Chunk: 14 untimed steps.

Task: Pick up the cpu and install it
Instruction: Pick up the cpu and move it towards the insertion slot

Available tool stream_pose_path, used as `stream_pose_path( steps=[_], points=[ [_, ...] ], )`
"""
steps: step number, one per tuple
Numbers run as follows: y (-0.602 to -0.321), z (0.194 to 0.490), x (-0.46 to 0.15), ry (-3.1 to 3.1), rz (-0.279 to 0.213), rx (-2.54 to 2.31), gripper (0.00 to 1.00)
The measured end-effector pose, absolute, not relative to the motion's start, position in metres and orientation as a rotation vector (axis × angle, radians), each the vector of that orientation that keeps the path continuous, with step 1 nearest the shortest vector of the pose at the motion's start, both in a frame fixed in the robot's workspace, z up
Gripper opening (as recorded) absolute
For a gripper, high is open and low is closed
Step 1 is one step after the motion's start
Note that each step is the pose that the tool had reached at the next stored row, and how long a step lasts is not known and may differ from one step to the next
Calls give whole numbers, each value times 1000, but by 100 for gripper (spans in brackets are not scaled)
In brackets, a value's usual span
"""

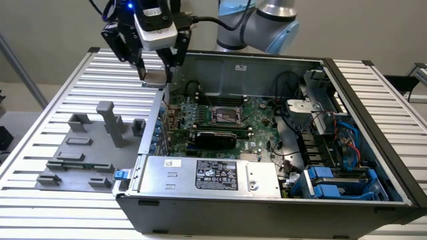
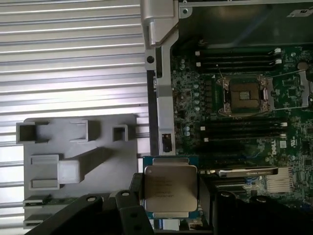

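The cpu (image 2: pixel 169 188), a small flat square chip with a silvery top, sits between the fingers of my gripper (image 2: pixel 168 196), which is shut on it by its edges. In the exterior view the gripper (image 1: pixel 155 75) holds the cpu (image 1: pixel 154 76) in the air over the back left corner of the open computer case (image 1: pixel 373 150), above its side wall. The black metal-framed socket (image 1: pixel 225 116) lies open in the middle of the green motherboard (image 1: pixel 257 131), and it appears as the socket (image 2: pixel 244 95) in the wrist view, away from the chip.
A grey fixture plate (image 1: pixel 87 155) with upright blocks lies on the slatted table (image 1: pixel 40 210) at the exterior view's left of the case. A silver power supply (image 1: pixel 210 176) fills the case's front. Cables and blue drive bays (image 1: pixel 337 182) crowd the right side.
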<state>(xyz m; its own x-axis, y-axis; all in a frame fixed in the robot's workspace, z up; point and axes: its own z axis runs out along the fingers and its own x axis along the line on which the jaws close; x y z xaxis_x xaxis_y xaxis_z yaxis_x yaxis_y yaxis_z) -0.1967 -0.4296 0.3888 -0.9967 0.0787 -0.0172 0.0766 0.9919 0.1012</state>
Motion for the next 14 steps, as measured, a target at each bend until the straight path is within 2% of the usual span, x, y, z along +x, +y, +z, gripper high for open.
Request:
stream_pose_path(
  steps=[14],
  points=[
    [-423, 387, -133, 3115, 158, 122, 55]
  ],
)
